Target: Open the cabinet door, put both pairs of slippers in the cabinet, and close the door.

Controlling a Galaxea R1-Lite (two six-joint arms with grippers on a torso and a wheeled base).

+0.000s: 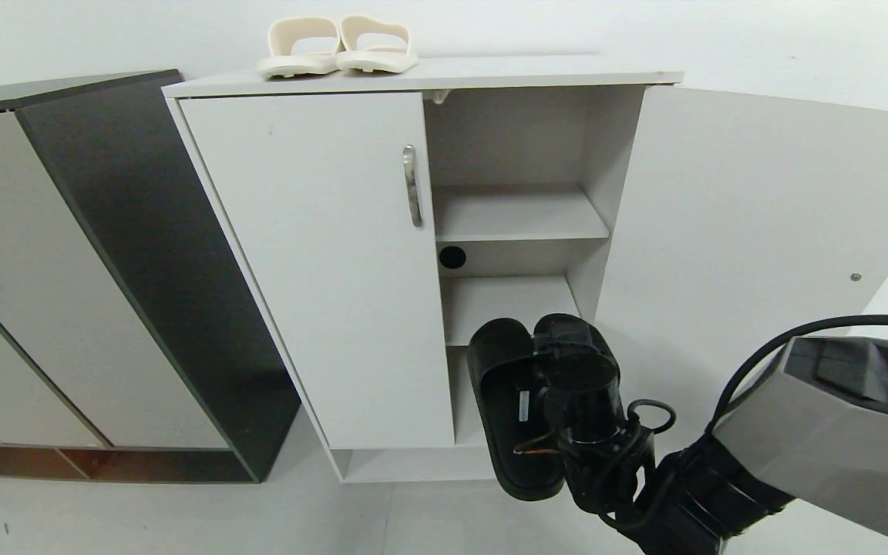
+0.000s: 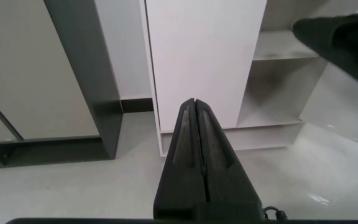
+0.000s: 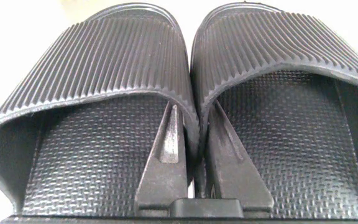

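The white cabinet (image 1: 536, 75) has its right-hand door (image 1: 737, 216) swung wide towards 3 o'clock, so the opening step looks done; the left-hand door (image 1: 313, 270) is shut, its single metal handle (image 1: 411, 185) at the edge next to the open half. Neither pair is inside yet. The black slippers (image 1: 517, 408) hang at about 6 o'clock in the head view, in front of the open half and low down, toes pointing into it. The right tool (image 3: 191, 115) grips them from behind: one finger sits inside each slipper, and the two are pinched nearly together on the straps' adjoining inner edges. The cream slippers (image 1: 338, 46) lie side by side on the cabinet top at about 11 o'clock, untouched. The left tool (image 2: 195, 102) hangs over the floor (image 2: 328, 180) facing the cabinet, its fingers pressed together with nothing between them. I judge the task roughly a third done: the black pair must go in, then the cream pair, then the door must be closed. By count: two pairs, so four slippers; two doors; two shelves (image 1: 517, 216) inside the open half; one dark cabinet (image 1: 151, 254) at 9 o'clock.
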